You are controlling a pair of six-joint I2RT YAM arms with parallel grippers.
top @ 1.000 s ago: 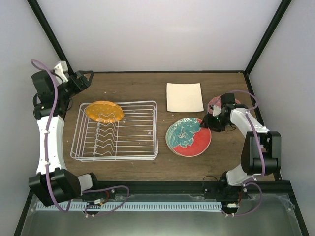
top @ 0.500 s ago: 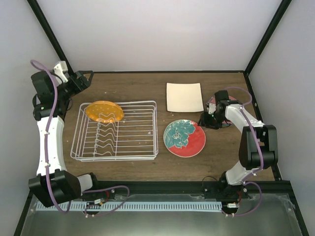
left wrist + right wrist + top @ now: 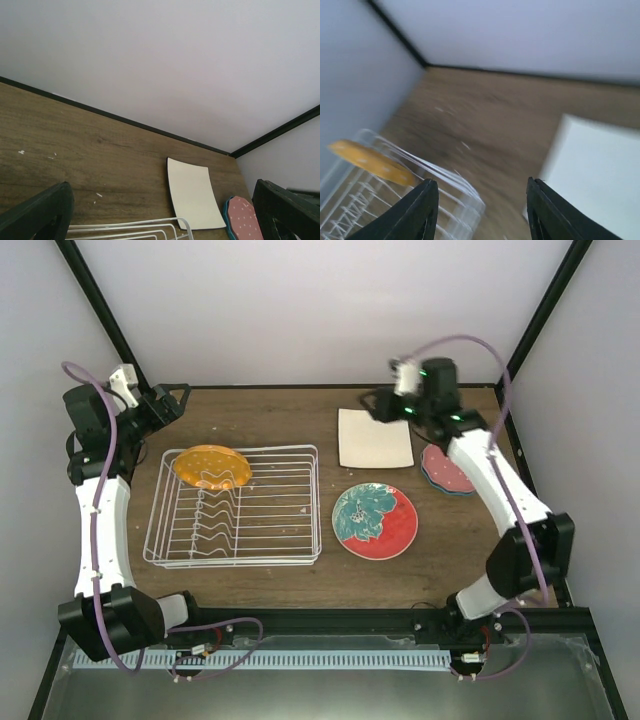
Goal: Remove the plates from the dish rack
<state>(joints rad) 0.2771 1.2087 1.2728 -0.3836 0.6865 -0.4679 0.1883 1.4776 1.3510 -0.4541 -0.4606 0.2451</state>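
Observation:
The white wire dish rack (image 3: 232, 507) holds one orange dotted plate (image 3: 211, 467) upright at its far left. The cream square plate (image 3: 375, 437), the red-and-teal floral plate (image 3: 376, 521) and the pink plate (image 3: 447, 468), which lies on a teal one, are on the table to the right. No mint green plate shows. My right gripper (image 3: 383, 406) is open and empty, raised above the cream plate's far edge. Its view shows the orange plate (image 3: 370, 160), the rack (image 3: 425, 200) and the cream plate (image 3: 600, 170). My left gripper (image 3: 172, 400) is open and empty beyond the rack's far left corner.
The left wrist view shows the cream plate (image 3: 195, 195), the pink plate (image 3: 244, 220) and the rack's corner wire (image 3: 150, 231). Black frame posts and white walls close in the wooden table (image 3: 270, 420).
My right gripper left the floral plate on the table, rose and swung to the back, above the cream plate. The floral plate ended a little further left. The left arm has not moved.

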